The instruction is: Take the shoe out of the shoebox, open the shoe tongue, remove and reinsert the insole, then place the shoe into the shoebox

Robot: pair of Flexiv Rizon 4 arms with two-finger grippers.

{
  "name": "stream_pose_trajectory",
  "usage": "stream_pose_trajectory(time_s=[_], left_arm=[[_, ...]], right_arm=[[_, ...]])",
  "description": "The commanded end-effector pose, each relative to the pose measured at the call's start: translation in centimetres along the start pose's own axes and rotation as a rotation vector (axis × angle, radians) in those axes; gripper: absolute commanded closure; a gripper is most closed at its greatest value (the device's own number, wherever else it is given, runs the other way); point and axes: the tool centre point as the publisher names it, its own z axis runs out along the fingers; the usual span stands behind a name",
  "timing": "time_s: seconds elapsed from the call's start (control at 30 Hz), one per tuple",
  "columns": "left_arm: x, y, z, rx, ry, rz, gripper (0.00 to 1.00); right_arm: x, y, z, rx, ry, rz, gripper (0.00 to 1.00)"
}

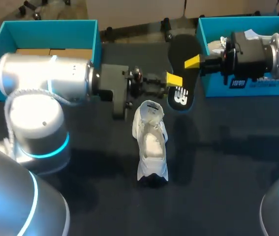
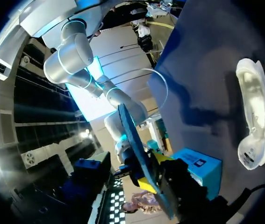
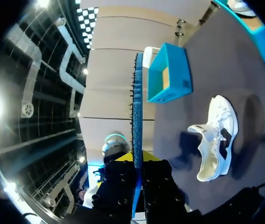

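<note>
The left fingers (image 1: pixel 173 79) and the right fingers (image 1: pixel 192 62) both grip the black insole (image 1: pixel 181 73) in the air just beyond the white shoe (image 1: pixel 151 145), which lies on the tabletop (image 1: pixel 228 162), its long axis pointing at the insole, nearer the left fingers.

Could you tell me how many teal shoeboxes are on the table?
2. One teal cardboard shoebox sits far left on the dark table; the other teal shoebox sits far right. None appears hidden.
</note>
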Motion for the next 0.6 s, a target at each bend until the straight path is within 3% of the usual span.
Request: stream_pose_trajectory(time_s=[0.03, 0.2, 0.33, 0.6], left_arm=[[-1.3, 1.0, -3.6, 0.130, 0.172, -0.007, 0.00], [-1.8, 1.3, -4.4, 0.214, 0.297, -0.024, 0.00], [-2.4, 1.6, -4.4, 0.223, 0.390, -0.044, 0.00], [-2.4, 1.6, -4.4, 0.223, 0.390, -0.044, 0.00]], right_arm=[[-0.4, 0.0, 0.1, 0.011, -0.017, 0.011, 1.00], [-1.3, -0.2, 0.5, 0.028, -0.012, 0.031, 1.00], [-1.6, -0.3, 0.8, 0.036, -0.013, 0.037, 1.00], [-1.7, -0.5, 1.3, 0.046, -0.010, 0.040, 1.00]])
